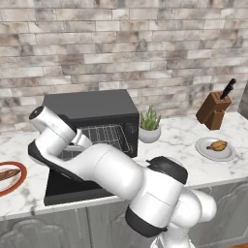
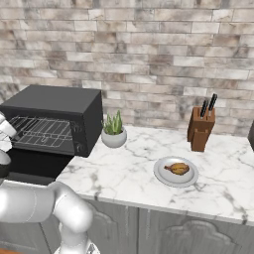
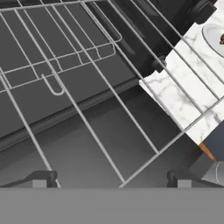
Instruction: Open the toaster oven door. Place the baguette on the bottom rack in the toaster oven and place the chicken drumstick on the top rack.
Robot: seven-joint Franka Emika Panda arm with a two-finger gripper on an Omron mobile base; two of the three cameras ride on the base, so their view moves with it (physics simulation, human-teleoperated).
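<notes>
I am looking at the toaster oven (image 1: 92, 109) sitting left of centre in the left base view, with the toaster oven door (image 1: 72, 189) lying folded down flat toward me over the counter (image 2: 124, 173) edge. Inside the open cavity I am seeing wire racks; in the hand view one wire rack (image 3: 131, 109) is stretching across the frame close to the camera with another wire grid (image 3: 52, 57) showing beyond it at upper left, and I cannot tell which is the top and which the bottom. Nothing is lying on either grid that I can make out. The gripper (image 3: 113, 179) is sitting at the bottom of the hand view with its fingertips (image 3: 43, 178) spread wide apart and nothing between them. The baguette (image 1: 7, 174) is resting on a red-rimmed plate (image 1: 19, 186) at the far left edge of the left base view. The chicken drumstick (image 2: 177, 168) is lying on a grey plate (image 2: 161, 176) right of centre in the right base view, with a potted plant (image 2: 114, 131) beside the oven and a knife block (image 2: 201, 126) further right.
</notes>
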